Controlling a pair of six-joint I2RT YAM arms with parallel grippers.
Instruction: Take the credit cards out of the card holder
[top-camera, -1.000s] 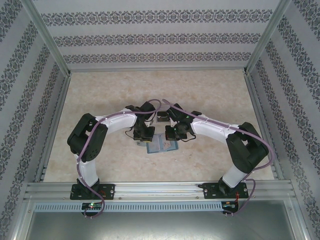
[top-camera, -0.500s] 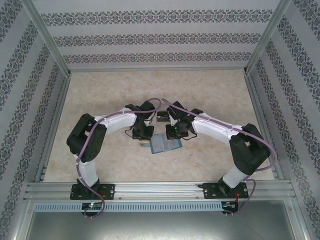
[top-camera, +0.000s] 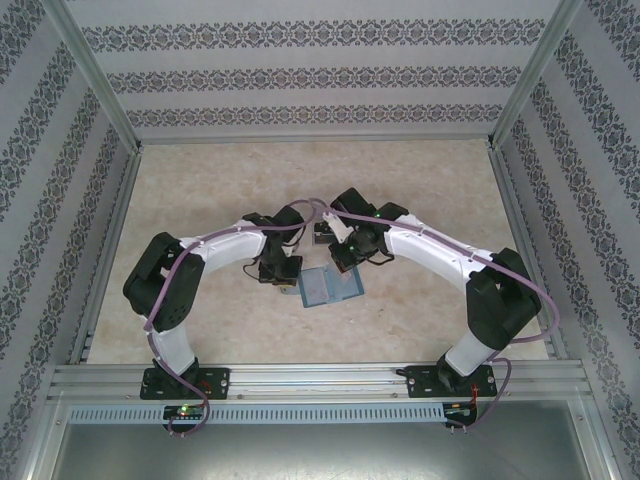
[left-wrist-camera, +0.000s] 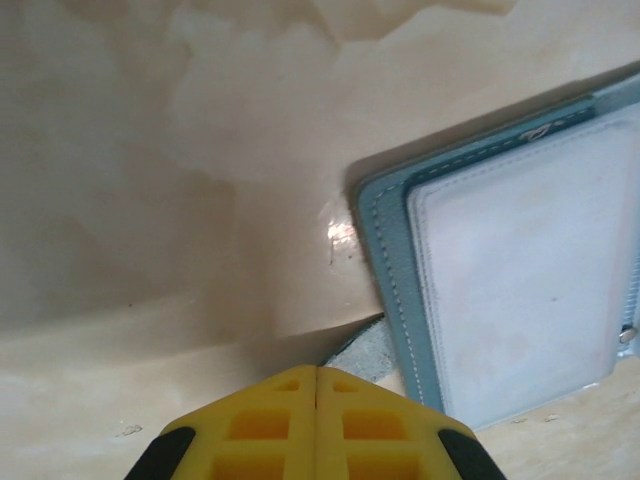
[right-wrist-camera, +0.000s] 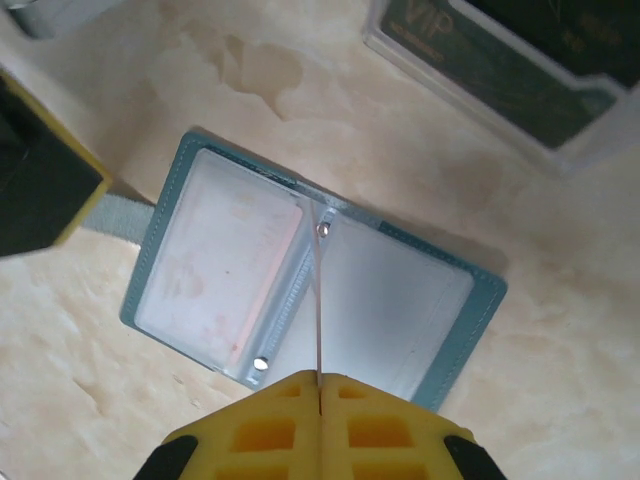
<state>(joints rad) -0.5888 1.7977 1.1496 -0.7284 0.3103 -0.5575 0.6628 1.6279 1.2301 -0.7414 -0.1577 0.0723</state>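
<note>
1. A clear plastic box (right-wrist-camera: 590, 150) sits on the beige marbled table (top-camera: 200, 200), just beyond the card holder and apart from it. A dark green card (right-wrist-camera: 480, 70) lies flat inside the box.
2. The left gripper (left-wrist-camera: 316, 372) has its yellow fingers pressed together on nothing, low over the table at the holder's left corner. A grey tab (left-wrist-camera: 362, 350) pokes out just beside the tips.
3. The card holder (right-wrist-camera: 390, 300) lies open and flat between the two grippers, near the table's middle. It has a teal stitched border and cloudy clear pockets.
4. A pale card (right-wrist-camera: 225, 260) with pinkish smudges sits in its left pocket.
5. The right gripper (right-wrist-camera: 321, 378) is pinched on a thin sheet (right-wrist-camera: 320, 300) standing edge-on over the fold. I cannot tell whether it is a card or a pocket leaf.
</note>
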